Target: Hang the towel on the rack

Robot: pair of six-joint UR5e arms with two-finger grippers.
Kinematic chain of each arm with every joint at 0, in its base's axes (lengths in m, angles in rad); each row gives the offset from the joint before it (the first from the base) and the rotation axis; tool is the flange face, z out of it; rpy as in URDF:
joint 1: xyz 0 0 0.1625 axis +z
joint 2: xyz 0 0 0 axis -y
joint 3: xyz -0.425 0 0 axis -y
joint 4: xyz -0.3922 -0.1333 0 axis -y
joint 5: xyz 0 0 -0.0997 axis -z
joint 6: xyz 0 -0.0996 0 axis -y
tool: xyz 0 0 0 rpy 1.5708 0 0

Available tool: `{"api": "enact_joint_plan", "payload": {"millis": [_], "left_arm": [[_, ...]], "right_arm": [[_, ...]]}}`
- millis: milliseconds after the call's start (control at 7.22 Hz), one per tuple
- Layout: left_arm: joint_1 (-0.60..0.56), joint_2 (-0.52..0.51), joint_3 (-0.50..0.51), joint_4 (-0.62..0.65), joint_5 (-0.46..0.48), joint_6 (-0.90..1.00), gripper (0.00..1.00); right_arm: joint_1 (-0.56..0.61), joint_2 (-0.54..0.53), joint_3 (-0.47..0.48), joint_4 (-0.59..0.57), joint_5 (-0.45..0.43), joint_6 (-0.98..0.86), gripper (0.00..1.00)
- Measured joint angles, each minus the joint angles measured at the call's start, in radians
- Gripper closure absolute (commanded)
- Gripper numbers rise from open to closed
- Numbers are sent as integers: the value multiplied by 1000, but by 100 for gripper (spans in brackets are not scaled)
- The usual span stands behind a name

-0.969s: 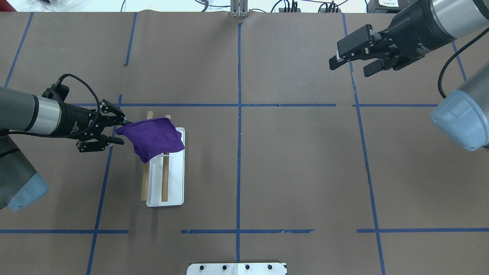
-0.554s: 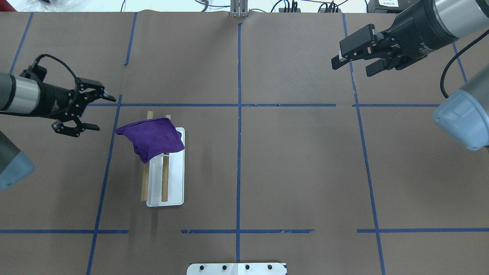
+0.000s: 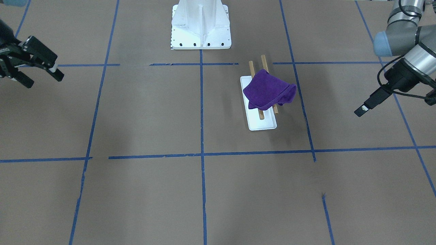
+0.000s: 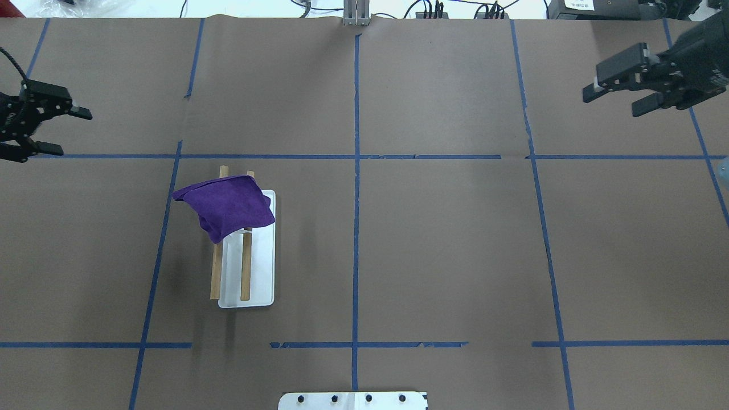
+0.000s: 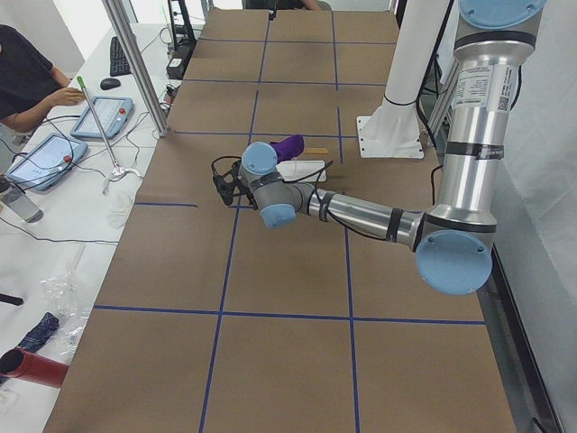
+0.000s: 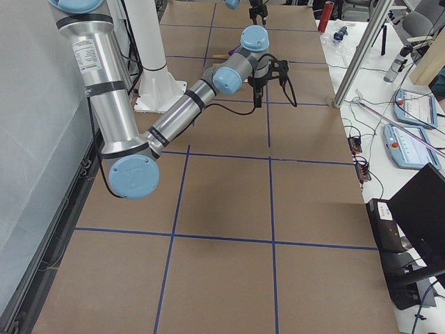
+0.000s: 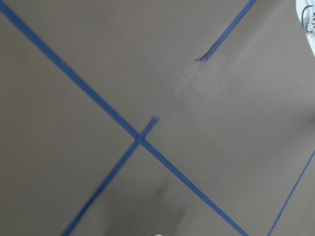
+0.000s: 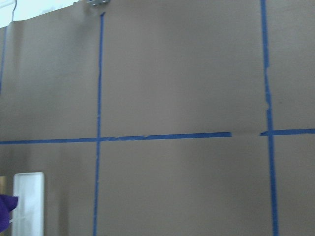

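Note:
The purple towel (image 4: pixel 228 208) lies draped over the far ends of the rack's two wooden rods (image 4: pixel 246 273), one corner sticking out left. The rack's white base (image 4: pixel 261 285) sits on the table left of centre. Towel (image 3: pixel 269 90) and base (image 3: pixel 262 124) also show in the front view. My left gripper (image 4: pixel 71 132) is open and empty at the far left edge, well clear of the towel. My right gripper (image 4: pixel 612 104) is open and empty at the far right; it also shows in the front view (image 3: pixel 44 81). The right wrist view catches the base (image 8: pixel 28 206) and a towel corner (image 8: pixel 5 211).
Brown paper with a grid of blue tape lines (image 4: pixel 356 156) covers the table. The white robot pedestal (image 3: pixel 201 30) stands at the robot's side of the table. An operator (image 5: pixel 27 72) sits beyond the table's far edge with tablets.
My left gripper has drawn back from the towel's left corner to the far left edge. My right gripper has moved right. The towel stays on the rods, unmoved.

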Motion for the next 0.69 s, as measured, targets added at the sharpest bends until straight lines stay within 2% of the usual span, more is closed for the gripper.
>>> {"api": "enact_joint_plan", "payload": {"millis": [415, 692], "left_arm": [[-146, 135, 10, 4, -14, 637, 0], [-260, 171, 56, 53, -9, 1081, 0]], "right_arm": [[161, -180, -99, -5, -43, -452, 0], [256, -231, -214, -6, -59, -735, 0]]}}
